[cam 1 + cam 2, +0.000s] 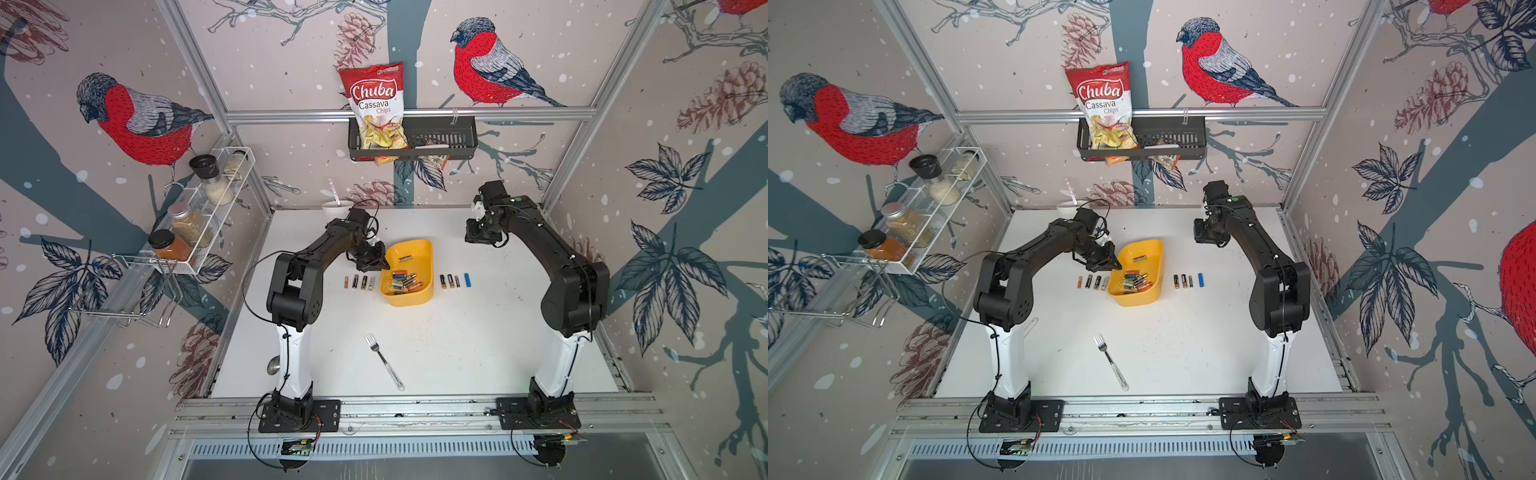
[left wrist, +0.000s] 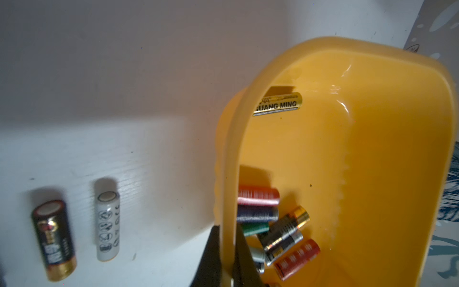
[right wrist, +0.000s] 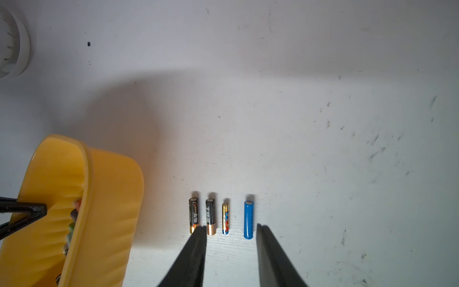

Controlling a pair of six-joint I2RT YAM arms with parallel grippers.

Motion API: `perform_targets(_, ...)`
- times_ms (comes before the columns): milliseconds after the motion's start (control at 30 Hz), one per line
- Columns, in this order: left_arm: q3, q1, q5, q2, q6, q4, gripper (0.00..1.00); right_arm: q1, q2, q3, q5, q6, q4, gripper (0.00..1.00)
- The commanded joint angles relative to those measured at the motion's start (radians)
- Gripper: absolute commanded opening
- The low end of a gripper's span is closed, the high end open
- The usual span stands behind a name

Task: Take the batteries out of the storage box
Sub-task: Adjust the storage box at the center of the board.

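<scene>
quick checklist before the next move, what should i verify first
1. Left gripper shut on the storage box rim: ok.
2. Right gripper open, holding nothing, above the row with the blue battery: ok.
3. Box emptied: not ok; a battery pile and one gold battery lie inside.
4. Row of four batteries on the table clear of the box: ok.
5. Box flat on the table: cannot tell.
6. Fork away from the work area: ok.
</scene>
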Motion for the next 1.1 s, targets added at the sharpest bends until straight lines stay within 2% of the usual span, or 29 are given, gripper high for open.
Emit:
perform_targets(0,-0.049,0.013,0.186,-0.033,-0.054,0.111,0.0,0.0,-0.001,0.009,-0.013,-0.008,-0.011,0.4)
perform_targets(100,-0.046,0.015,0.141,-0.042,-0.052,0.1,0.0,0.0,0.008,0.014,-0.016,-0.008,-0.015,0.4)
perform_targets(233,-0.012,0.01,0.006,-0.04,-0.029,0.028,0.0,0.0,0.007,0.011,-0.021,-0.004,-0.011,0.4)
perform_targets(467,0.073,-0.052,-0.332,-0.03,-0.008,-0.057,0.0,0.006,0.025,0.033,-0.026,-0.002,-0.018,0.4)
perform_targets(633,0.082,-0.099,-0.466,-0.018,-0.033,-0.039,0.0,0.016,0.035,0.052,-0.024,-0.005,-0.03,0.4)
perform_targets(800,0.057,-0.123,-0.521,-0.019,-0.055,0.005,0.0,0.023,0.037,0.048,-0.018,-0.009,-0.035,0.4)
perform_targets(1067,-0.01,-0.13,-0.519,-0.031,-0.071,0.078,0.0,0.033,0.038,0.043,-0.016,-0.007,-0.036,0.4)
